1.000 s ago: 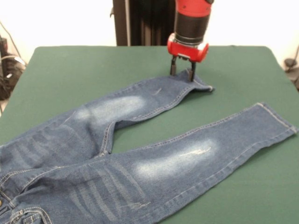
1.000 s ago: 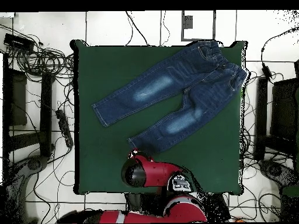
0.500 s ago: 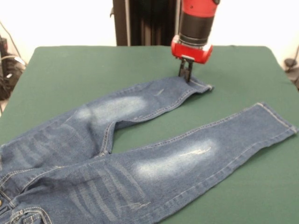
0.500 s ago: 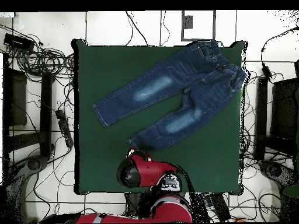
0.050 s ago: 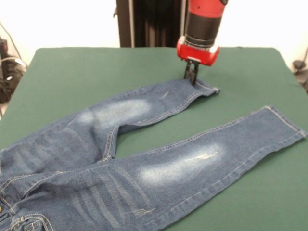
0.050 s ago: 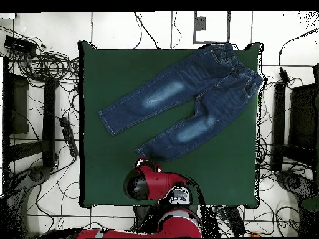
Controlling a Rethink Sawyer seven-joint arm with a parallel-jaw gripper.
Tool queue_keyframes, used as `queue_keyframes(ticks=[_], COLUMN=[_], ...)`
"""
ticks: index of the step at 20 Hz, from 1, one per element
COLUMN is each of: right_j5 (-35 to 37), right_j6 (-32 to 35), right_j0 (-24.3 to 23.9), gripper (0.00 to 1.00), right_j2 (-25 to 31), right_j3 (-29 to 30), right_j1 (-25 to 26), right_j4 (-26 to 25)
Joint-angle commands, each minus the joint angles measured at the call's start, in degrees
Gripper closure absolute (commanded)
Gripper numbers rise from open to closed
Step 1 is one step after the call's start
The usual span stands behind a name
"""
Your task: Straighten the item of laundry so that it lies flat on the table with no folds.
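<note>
The item of laundry, a small pair of blue jeans (image 5: pixel 144 168), lies spread on the green table (image 5: pixel 72 72) with both legs splayed apart. Its waistband is at the near left in the front view. My gripper (image 5: pixel 191 78) stands upright at the cuff of the far leg, its two fingers pressed together on the cuff's upper edge. In the overhead view the jeans (image 6: pixel 187 93) lie diagonally across the table (image 6: pixel 112 180). There the red arm (image 6: pixel 156 187) covers the gripper, just below the lower leg's cuff.
Cables and dark equipment lie on the floor to the left (image 6: pixel 37 74) and right (image 6: pixel 293 124) of the table in the overhead view. The waistband reaches the table's upper right edge (image 6: pixel 252 68).
One second ago the fingers stood apart astride the cuff; they have since closed on it and shifted slightly right. Nothing has visibly moved in the last half second.
</note>
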Motion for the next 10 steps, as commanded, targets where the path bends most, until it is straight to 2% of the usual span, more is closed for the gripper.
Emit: queue_keyframes(ticks=[1,3,10], right_j5=[-6.41,-6.39,-5.37], right_j6=[10.44,10.74,15.33], right_j0=[0.66,0.45,0.06], gripper=[1.0,1.0,1.0], right_j2=[5.48,5.73,7.55], right_j3=[-11.08,-10.8,-4.26], right_j1=[11.23,11.12,7.81], right_j4=[6.9,7.19,10.61])
